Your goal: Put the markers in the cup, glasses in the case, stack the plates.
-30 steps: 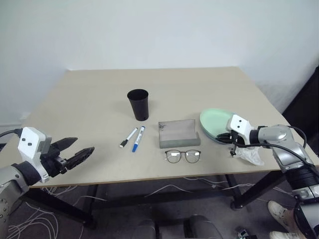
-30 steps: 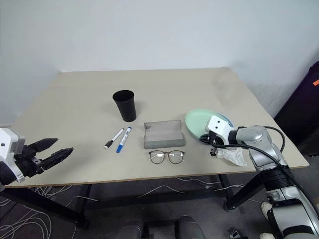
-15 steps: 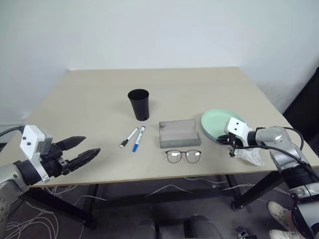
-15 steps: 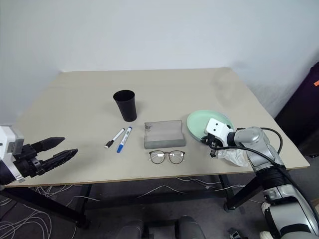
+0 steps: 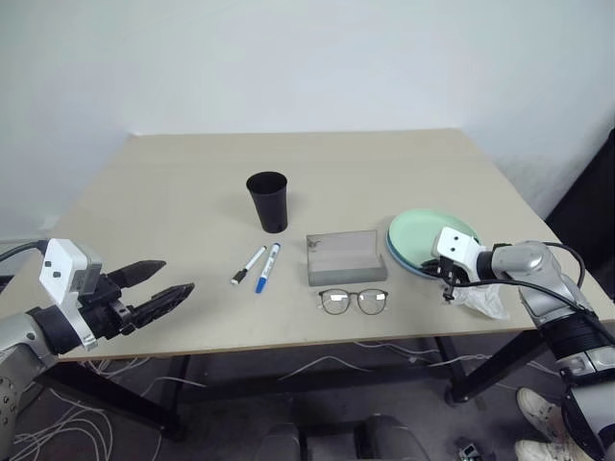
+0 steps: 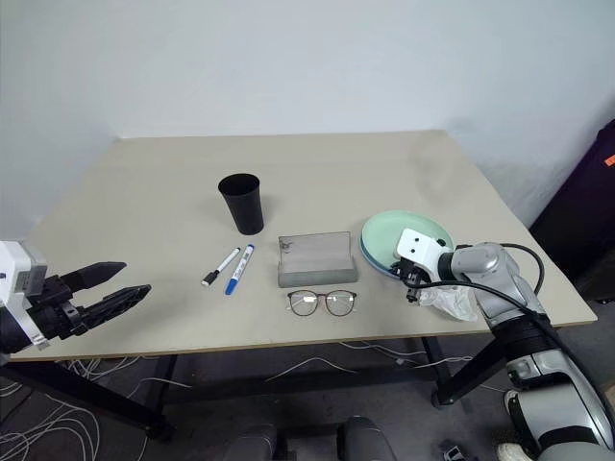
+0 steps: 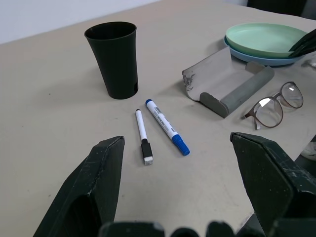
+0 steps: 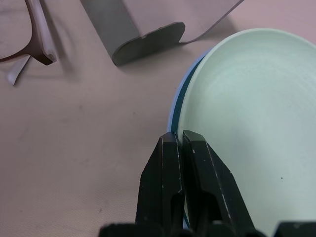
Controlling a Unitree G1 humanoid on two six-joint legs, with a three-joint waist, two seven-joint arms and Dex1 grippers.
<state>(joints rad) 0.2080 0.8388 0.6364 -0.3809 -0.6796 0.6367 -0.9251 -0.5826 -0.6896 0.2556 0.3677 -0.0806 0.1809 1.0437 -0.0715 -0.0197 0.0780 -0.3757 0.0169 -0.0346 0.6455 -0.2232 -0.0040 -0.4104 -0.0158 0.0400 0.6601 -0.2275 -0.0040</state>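
Right gripper pinched shut at near rim of green plate, which sat on blue plate, stack looked done. Left gripper spread wide, empty, off table edge. Markers lay just ahead of it, cup beyond, glasses & case between both hands. Markers prob. light, stiff, slick; take mid-barrel. Glasses fragile; take by bridge.

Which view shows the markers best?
Left wrist view: the markers lie close up on the table, black and blue caps plain, apart from the cup. Both eye views show them small and whole.
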